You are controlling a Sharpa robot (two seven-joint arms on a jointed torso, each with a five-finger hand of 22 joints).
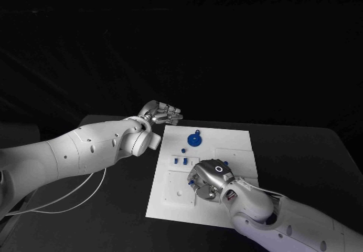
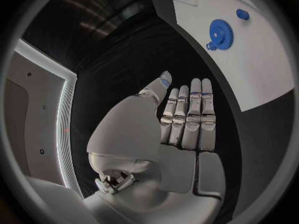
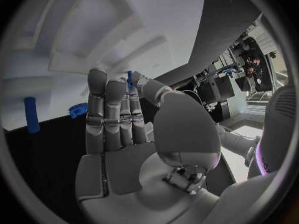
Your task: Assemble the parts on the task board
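The right hand (image 1: 210,178) lies over the middle of the task board (image 1: 227,139), toward its near half, palm side down in the head view. In the right wrist view its fingers (image 3: 109,114) stand straight and close together, and a thin blue part (image 3: 130,79) shows between the fingertips and the thumb; it looks pinched there, though the grip itself is partly hidden. In the same view a blue peg (image 3: 30,114) stands on the board to one side of the hand, and a toothed blue piece (image 3: 77,109) peeks out beside the fingers.

The left hand (image 1: 161,114) hangs above the black table (image 1: 302,152) just off the board's far left corner, not touching the board. The left wrist view shows its fingers (image 2: 190,117) straight and side by side, the thumb near them, with nothing held.

On the board, a blue gear (image 1: 195,139) lies flat in the far half, a little left of centre. Nearer, two short blue pegs (image 1: 180,160) stand side by side by the left edge, and a short, thick blue piece (image 1: 184,152) stands just beyond them. A small blue bit (image 1: 192,183) shows at the left side of the right hand, held at the fingertips, above the board. The board itself lies in the middle of the table, its long sides running away from the robot.
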